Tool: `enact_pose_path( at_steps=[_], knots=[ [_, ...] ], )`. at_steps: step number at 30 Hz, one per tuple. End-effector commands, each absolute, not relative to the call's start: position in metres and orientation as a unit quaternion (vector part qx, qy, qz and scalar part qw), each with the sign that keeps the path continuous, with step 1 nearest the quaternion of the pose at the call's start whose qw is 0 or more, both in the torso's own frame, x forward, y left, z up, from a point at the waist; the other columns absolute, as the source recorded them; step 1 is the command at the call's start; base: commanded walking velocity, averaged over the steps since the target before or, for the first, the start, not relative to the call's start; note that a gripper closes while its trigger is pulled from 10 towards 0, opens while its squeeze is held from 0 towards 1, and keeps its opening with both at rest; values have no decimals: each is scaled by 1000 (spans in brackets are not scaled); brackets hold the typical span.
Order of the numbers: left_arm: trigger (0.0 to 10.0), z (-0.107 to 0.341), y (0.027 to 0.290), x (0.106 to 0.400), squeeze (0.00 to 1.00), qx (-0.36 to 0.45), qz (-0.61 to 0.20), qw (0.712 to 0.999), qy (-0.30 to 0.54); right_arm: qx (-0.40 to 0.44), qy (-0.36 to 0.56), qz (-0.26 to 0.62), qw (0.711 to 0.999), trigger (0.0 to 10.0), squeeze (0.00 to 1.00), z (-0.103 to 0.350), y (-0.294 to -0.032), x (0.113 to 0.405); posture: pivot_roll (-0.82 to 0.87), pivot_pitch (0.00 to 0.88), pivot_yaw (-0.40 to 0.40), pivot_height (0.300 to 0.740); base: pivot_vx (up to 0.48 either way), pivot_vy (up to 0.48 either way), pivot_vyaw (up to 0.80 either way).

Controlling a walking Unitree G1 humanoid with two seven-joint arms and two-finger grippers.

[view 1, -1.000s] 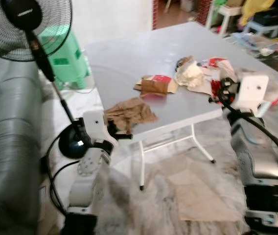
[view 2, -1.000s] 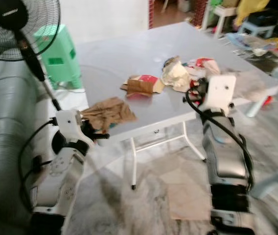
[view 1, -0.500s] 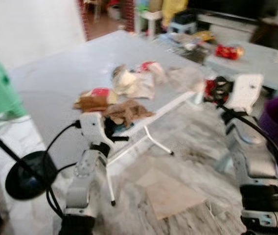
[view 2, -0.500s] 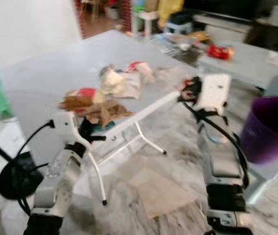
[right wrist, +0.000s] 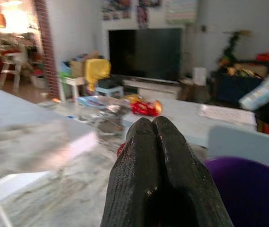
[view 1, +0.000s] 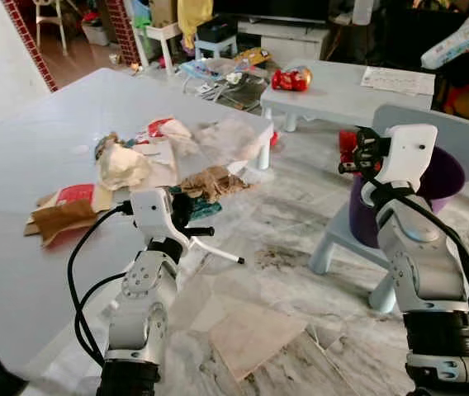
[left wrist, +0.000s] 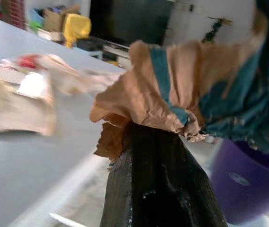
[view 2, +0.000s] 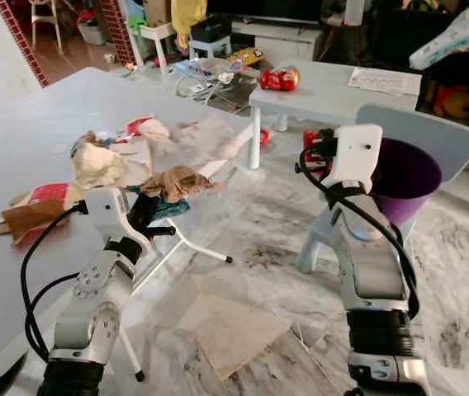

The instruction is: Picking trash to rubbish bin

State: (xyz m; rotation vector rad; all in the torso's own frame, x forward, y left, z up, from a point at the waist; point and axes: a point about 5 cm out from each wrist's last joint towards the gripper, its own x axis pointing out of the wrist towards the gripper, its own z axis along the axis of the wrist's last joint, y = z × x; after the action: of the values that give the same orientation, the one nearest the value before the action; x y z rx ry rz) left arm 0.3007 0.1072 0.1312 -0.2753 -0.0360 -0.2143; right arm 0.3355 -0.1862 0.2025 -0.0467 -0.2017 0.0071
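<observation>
Crumpled brown paper trash (view 1: 211, 182) clamped in left gripper (view 1: 191, 221), held clear of table (view 1: 20, 165) for carry to purple rubbish bin (view 2: 404, 177) on right. Right gripper (right wrist: 159, 142) raised near bin, fingers pressed together, nothing held.

The purple bin (view 1: 445, 177) is half hidden behind the right arm; the crumpled paper (left wrist: 172, 94) covers the left gripper's (left wrist: 160, 142) fingertips.

I'm seeing two silver arms with white boxy wrist housings, black cables looping alongside each, black bands low on the forearms, and long black textured fingers (right wrist: 160, 189).
</observation>
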Motion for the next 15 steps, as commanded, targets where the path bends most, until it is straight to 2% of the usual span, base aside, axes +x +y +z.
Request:
enact_pose_path(
  at_steps=[1, 8, 11, 15],
  knots=[
    [0, 132, 114, 301, 0, -133, -95, 986, -20, -21, -114, 14, 993, 10000, 0, 209, -178, 336, -55, 51, 63, 740, 0, 0, 0],
    [0, 131, 114, 301, 0, -135, -96, 986, -20, -21, -113, 12, 993, 10000, 0, 208, -179, 336, -56, 53, 64, 740, 0, 0, -59],
    [0, 132, 113, 301, 0, -135, -98, 986, -20, -22, -112, 12, 993, 10000, 0, 209, -179, 335, -60, 57, 64, 740, 0, 0, -800],
    [0, 132, 112, 301, 0, -136, -99, 986, -20, -22, -112, 11, 993, 10000, 0, 208, -179, 335, -61, 59, 65, 740, 263, 0, -800]
  ],
)
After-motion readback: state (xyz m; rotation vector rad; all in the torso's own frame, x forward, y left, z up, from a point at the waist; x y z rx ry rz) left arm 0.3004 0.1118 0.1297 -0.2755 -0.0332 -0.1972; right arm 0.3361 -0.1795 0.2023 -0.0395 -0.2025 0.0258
